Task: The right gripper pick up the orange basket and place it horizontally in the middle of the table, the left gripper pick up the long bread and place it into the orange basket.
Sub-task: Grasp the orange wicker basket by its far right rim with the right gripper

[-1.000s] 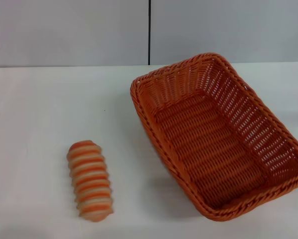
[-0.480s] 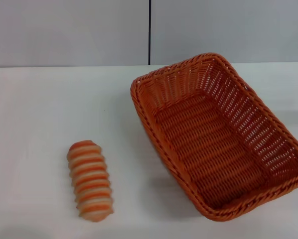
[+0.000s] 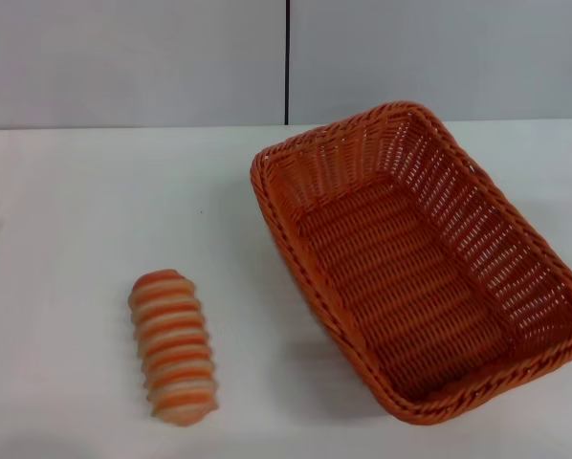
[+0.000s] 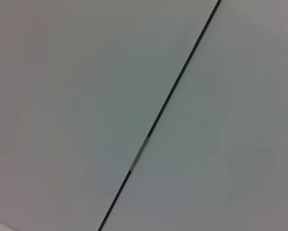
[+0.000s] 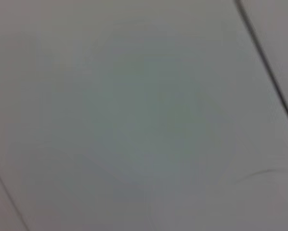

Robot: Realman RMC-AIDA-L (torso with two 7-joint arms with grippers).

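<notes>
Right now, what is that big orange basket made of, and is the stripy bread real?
The orange basket looks woven from wicker or plastic strands: you can see crossing strips, tiny gaps in the sides and a braided rim. The long bread looks like a foam or plastic toy, with very even orange and cream ridges and a smooth matte skin, though I cannot be sure. Both sit on the smooth white table.
</notes>
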